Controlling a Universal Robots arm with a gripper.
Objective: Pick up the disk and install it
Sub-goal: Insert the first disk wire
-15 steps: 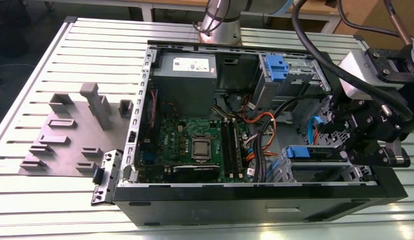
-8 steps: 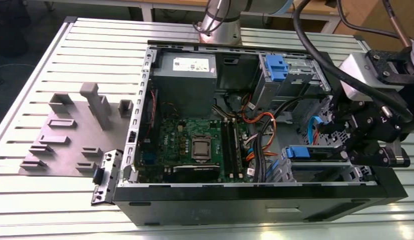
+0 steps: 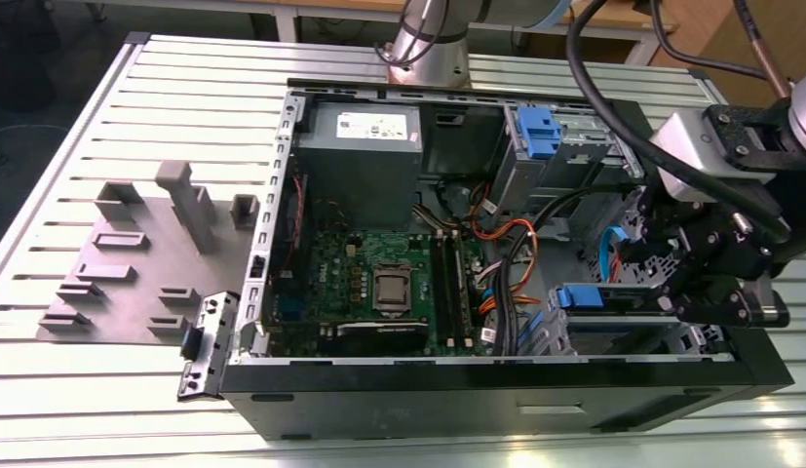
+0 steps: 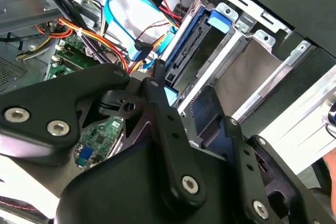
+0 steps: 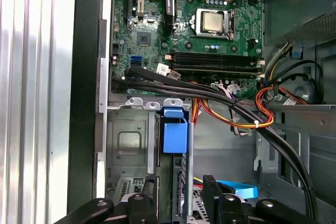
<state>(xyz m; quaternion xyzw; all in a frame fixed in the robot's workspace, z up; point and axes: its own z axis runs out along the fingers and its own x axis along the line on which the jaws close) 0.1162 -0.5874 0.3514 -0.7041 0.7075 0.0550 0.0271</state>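
**At the lower drive cage: disk in its slot, tool astride it**

Low on the exterior view's right, the black multi-link tool [image 3: 675, 292] reaches over the side wall of the open black computer case [image 3: 507, 402]. The case lies on the grey slatted metal counter [image 3: 64, 390]. The disk [image 3: 581, 295], a flat drive in blue plastic rails with a blue end handle, stands on edge in the bare-metal drive cage [image 3: 636, 336] at that corner. Its handle points toward the green motherboard [image 3: 376, 283]. In the first wrist view the tool straddles the disk's body behind the handle. I cannot tell whether it is clamped on the drive or has let go. A second blue-handled carrier [image 3: 539, 132] sits in the upper cage near the top of the frame, well apart.

By my reading the step in hand is seating: the drive looks mostly inside the cage, with its handle near the mouth. To do this well, keep the disk square to the cage walls so both rails run in their guides, and push only along the slot. The bundle of orange and black cables [image 3: 507, 268] lies just beside the cage mouth, so the handle end should be kept clear of it. Any tilt would probably jam the rails.
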